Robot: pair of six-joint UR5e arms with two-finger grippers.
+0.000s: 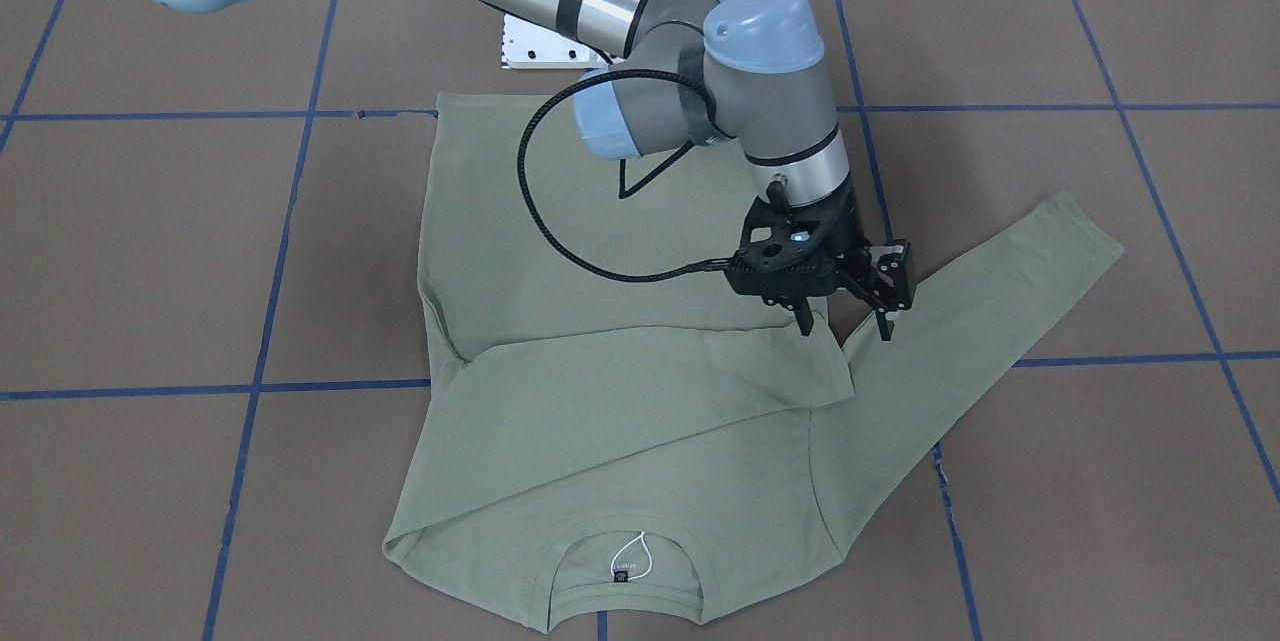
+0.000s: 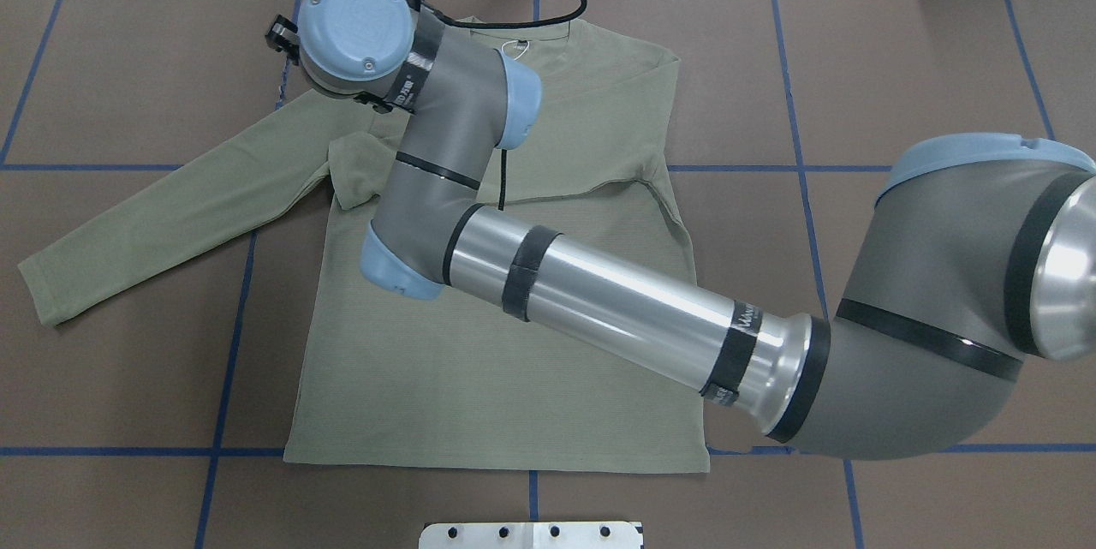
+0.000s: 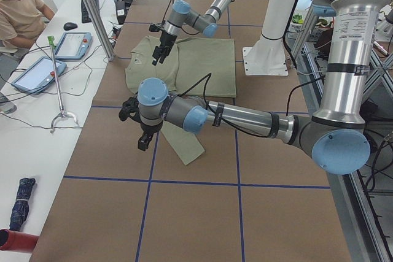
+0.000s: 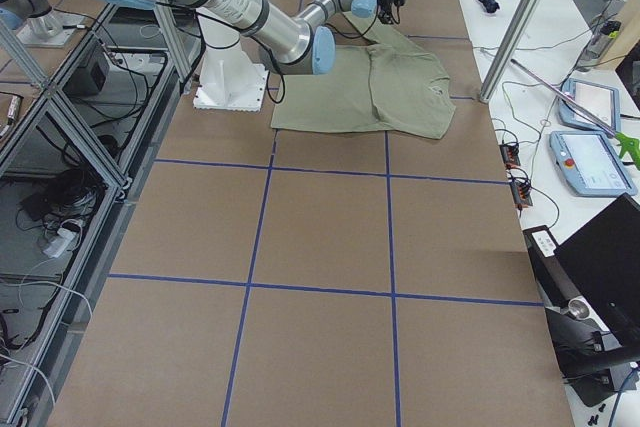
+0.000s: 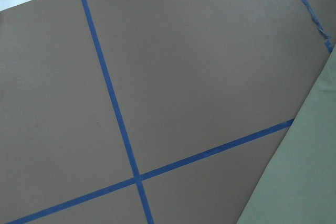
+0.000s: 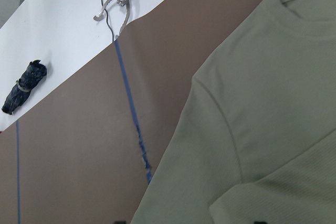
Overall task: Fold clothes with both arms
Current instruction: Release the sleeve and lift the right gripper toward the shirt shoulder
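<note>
Since everything sits on the big brown paper-covered table with the blue tape grid [image 1: 150, 251], I'll start there: the pale sage-green long-sleeved knit shirt [image 2: 445, 395] lies flat on it, right in front of the robot. My read is that it's light, floppy and a bit stretchy, so it'll sag and drag instead of holding a shape. Pinching an edge or seam should beat grabbing mid-panel. The silver-grey tubular right arm [image 2: 616, 301] reaches across the body. One folded sleeve [image 1: 620, 401] lies over the chest. The outstretched sleeve [image 1: 1000, 301] sticks out to the robot's left, and I'd take that one near its cuff [image 1: 1095, 231]. The black two-finger right gripper [image 1: 845, 323] hangs where that sleeve joins the body, fingers spread with nothing between them. The black left gripper [image 3: 145, 140] only shows on the side camera, so I can't tell how its fingers stand. The body's long axis runs straight away from the robot, with the hem [image 2: 497, 463] on the robot's side and the round ribbed collar [image 1: 640, 609] and small black neck label [image 1: 622, 576] toward the operators. The free sleeve slants back robot-ward.
</note>
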